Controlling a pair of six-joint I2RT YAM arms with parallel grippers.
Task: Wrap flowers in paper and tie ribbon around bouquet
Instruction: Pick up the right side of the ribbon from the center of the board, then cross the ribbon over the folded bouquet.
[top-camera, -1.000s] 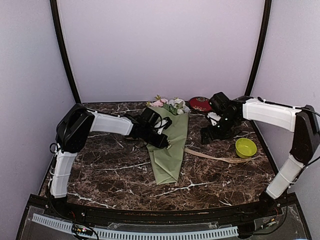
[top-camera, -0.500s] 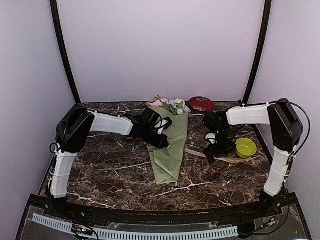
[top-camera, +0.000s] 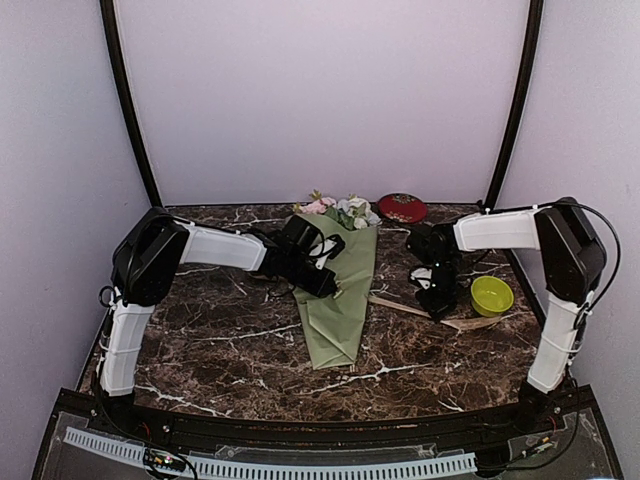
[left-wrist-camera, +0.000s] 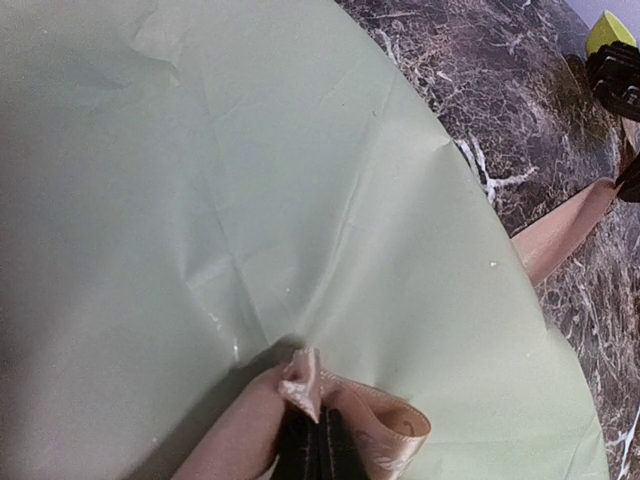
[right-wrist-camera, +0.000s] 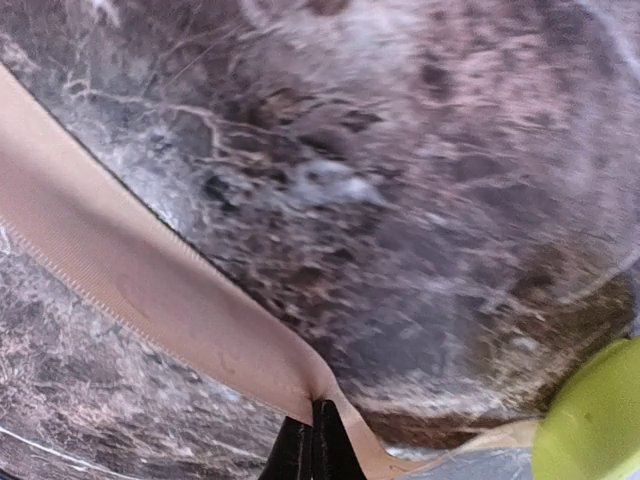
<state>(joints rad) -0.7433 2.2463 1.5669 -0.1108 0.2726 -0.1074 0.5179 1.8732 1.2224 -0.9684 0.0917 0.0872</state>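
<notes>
The bouquet (top-camera: 338, 295) lies on the counter (top-camera: 220, 340) with the flowers (top-camera: 340, 208) toward the back wall and its narrow tip toward the arms. The left gripper (left-wrist-camera: 312, 445) is pinched shut on one end of the ribbon (left-wrist-camera: 375, 425), right against the green paper (left-wrist-camera: 250, 180). The ribbon's other stretch comes out on the cone's right side and runs crosswise to the cone's long axis. The right gripper (right-wrist-camera: 312, 445) is closed on that stretch, near a green bowl (right-wrist-camera: 590, 420). The cone lies to its left, so the right arm would probably carry the ribbon leftward over it.
</notes>
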